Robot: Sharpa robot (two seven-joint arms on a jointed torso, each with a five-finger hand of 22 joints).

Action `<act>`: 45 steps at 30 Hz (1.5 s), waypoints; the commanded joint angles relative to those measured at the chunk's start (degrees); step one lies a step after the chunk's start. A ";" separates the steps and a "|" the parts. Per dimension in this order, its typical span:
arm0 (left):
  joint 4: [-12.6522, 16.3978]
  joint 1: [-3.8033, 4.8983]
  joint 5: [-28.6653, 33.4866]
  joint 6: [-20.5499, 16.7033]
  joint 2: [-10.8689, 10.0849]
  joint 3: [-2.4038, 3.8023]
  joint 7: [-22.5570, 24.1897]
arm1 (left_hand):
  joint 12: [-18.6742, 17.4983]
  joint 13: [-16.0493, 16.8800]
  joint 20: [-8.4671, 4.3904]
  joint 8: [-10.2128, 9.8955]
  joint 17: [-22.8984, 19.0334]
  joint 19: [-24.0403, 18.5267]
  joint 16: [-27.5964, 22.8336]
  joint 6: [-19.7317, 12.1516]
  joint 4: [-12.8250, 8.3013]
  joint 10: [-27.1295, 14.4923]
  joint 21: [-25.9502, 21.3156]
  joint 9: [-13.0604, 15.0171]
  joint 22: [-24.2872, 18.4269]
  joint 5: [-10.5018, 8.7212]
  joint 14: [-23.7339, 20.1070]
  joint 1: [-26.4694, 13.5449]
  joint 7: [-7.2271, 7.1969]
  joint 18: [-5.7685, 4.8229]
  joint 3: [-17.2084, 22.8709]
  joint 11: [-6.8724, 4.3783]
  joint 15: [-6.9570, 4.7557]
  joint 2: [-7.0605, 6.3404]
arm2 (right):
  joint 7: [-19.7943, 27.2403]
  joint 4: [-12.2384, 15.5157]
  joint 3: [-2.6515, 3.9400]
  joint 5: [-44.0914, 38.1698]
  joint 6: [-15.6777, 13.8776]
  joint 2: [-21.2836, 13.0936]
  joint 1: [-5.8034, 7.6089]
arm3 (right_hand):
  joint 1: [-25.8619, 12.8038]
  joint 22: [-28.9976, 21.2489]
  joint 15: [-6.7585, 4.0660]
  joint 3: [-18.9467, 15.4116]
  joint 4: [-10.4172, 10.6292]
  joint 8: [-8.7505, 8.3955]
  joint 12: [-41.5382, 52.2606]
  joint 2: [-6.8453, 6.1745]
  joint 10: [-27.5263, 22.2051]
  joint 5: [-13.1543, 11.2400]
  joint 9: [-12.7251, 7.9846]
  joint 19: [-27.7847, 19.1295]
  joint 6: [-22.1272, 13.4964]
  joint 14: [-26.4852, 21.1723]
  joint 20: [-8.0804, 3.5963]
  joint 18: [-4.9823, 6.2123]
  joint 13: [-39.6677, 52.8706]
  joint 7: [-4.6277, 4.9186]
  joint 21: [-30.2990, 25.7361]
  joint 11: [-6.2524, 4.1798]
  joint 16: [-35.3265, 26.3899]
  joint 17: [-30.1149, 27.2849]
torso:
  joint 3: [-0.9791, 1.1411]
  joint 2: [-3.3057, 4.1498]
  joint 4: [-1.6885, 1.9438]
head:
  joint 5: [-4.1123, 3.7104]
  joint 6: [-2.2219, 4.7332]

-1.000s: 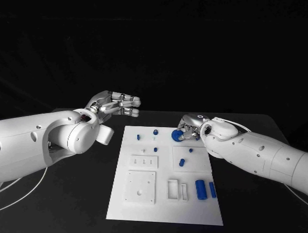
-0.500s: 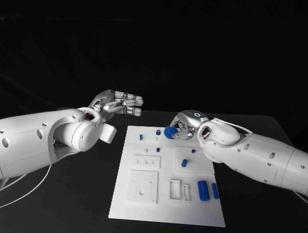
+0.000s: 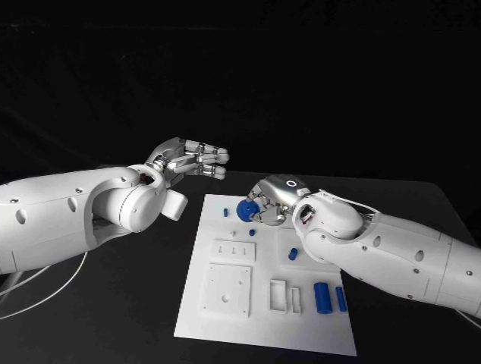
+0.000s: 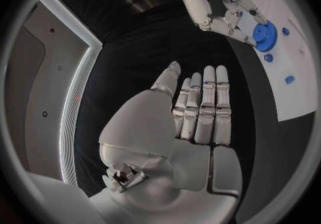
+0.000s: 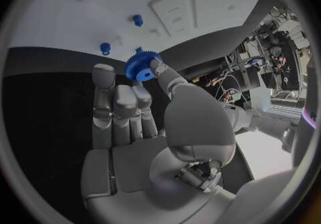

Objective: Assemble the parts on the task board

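My right hand (image 3: 268, 201) pinches a small blue toothed gear wheel (image 3: 246, 209) between thumb and fingertips, holding it just above the far end of the flat white task board (image 3: 224, 318). In my right wrist view the gear (image 5: 140, 67) sits at my fingertips with its teeth plain to see, and two small blue pegs (image 5: 137, 20) stand in the board beyond it. My left wrist view catches the same gear (image 4: 265, 35) in that hand's fingers, over the board's edge.

My left hand (image 3: 188, 161) holds nothing. It hovers over the black tabletop (image 3: 142, 303) beyond the board's far left corner, well apart from the parts; from the wrist camera its fingers (image 4: 204, 103) lie straight and side by side, the thumb a little apart.

On the board, a small blue peg (image 3: 228, 213) stands just left of the held gear. Nearer me lies a short blue cylinder (image 3: 293, 253) beside my right forearm. Toward the near right edge two longer blue cylinders (image 3: 322, 296) lie side by side, next to a pair of narrow upright white frames (image 3: 275, 294). Left of those sits a raised square white plate with small holes (image 3: 227, 290), and beyond it a smaller raised white plate with slots (image 3: 234, 249).
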 commanded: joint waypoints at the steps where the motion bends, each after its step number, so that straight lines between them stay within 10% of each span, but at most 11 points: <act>1: 0.02 0.02 -0.22 0.48 0.22 0.04 0.52 | -0.02 0.08 0.01 -0.20 0.09 0.29 -0.27 -0.27 -0.02 -0.08 -0.21 -0.04 -0.06 -0.09 0.31 -0.24 -0.25 0.09 -0.30 -0.12 0.08 0.22 | -1.02 0.16 -0.33 -2.12 1.05 0.85 -0.20 | -0.05 2.65 -0.22 -0.05 0.38 0.18 -0.26 -0.37 0.25 -0.18 0.30 2.39 4.04 0.03 -0.26 -0.72 -0.05 -0.79 0.17 0.03 -0.04 -0.05 | 0.04 0.06 0.01 | 0.06 -0.03; 12: -0.22 0.02 -0.22 0.61 0.60 0.03 0.54 | -0.02 0.07 0.00 -0.21 0.09 0.23 -0.29 -0.24 -0.21 -0.06 -0.11 -0.05 -0.16 -0.07 0.30 -0.26 -0.26 0.09 -0.26 -0.13 0.08 0.23 | -1.86 -1.30 -1.57 -3.48 1.13 3.44 -0.93 | 0.13 2.65 -0.21 0.02 0.56 0.16 -0.35 -0.50 0.17 -0.04 0.30 2.39 4.02 0.03 -0.25 -0.70 -0.13 -0.78 0.16 0.05 -0.12 -0.20 | 0.04 0.12 0.15 | 0.43 -0.01; 45: -0.93 -0.07 -0.57 0.90 1.48 0.02 0.58 | -0.02 0.07 0.00 -0.21 0.09 0.23 -0.29 -0.24 -0.21 -0.06 -0.11 -0.05 -0.16 -0.07 0.30 -0.26 -0.26 0.09 -0.26 -0.13 0.08 0.23 | -7.82 -10.81 -1.69 -6.93 -2.37 7.68 -1.33 | 0.55 2.71 -0.14 2.83 1.81 0.17 -0.44 -2.06 0.31 -1.70 0.30 2.45 4.05 0.03 -0.18 -0.72 -0.41 -0.75 0.70 0.09 -0.18 -0.71 | 0.06 0.27 0.45 | 0.28 0.29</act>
